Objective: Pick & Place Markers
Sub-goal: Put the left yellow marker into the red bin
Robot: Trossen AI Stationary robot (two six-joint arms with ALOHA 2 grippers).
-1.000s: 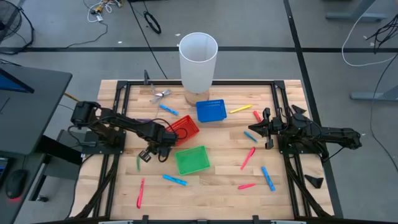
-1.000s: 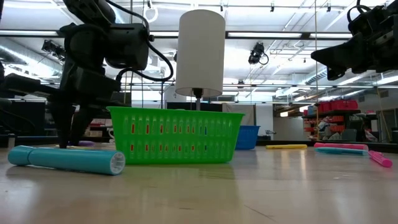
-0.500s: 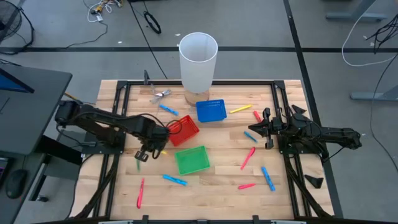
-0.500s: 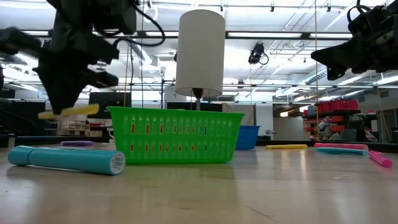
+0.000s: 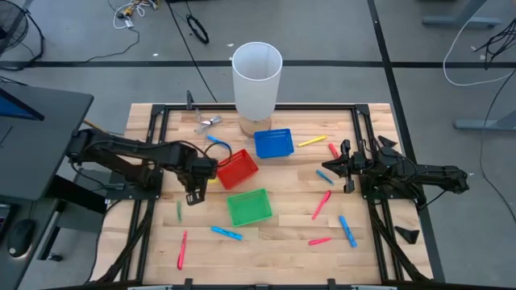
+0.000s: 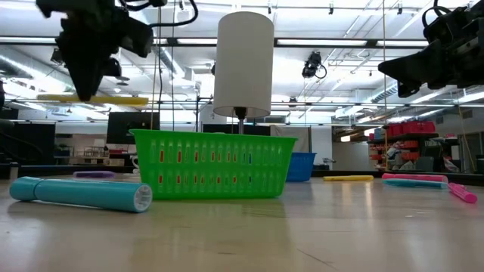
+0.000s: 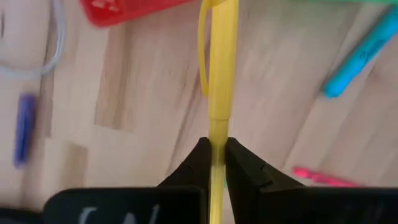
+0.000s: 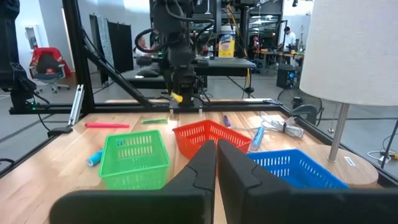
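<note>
My left gripper [image 5: 193,193] hangs over the table's left half, left of the red basket [image 5: 238,169] and the green basket [image 5: 248,207], shut on a yellow marker [image 6: 94,99]. My right gripper [image 5: 343,167] waits shut over the table's right side, touching nothing. Other markers lie flat on the wood: a green one [image 5: 179,211], a pink one [image 5: 182,250] and a light blue one [image 5: 226,233] on the left, with several pink, blue and yellow ones on the right, such as a pink one [image 5: 322,204]. The blue basket [image 5: 272,142] stands toward the far edge. My left gripper pinches the yellow marker between its two fingers [image 7: 199,163], on the marker's thinner section [image 7: 217,134], away from either end. The fingers come from above, pointing down, and lie across the marker. The marker sits level and is lifted clear of the table [image 6: 94,99].
A tall white cylinder [image 5: 257,80] stands at the far edge behind the blue basket. A silvery clip [image 5: 205,122] lies at the far left. Black frame rails run along both table sides. Bare wood shows along the near edge [image 5: 266,262].
My left gripper, down at the table left of the green basket a second ago, has risen with the yellow marker. The marker has come off the wood, lifted clear, and stays level. The right arm has kept still.
</note>
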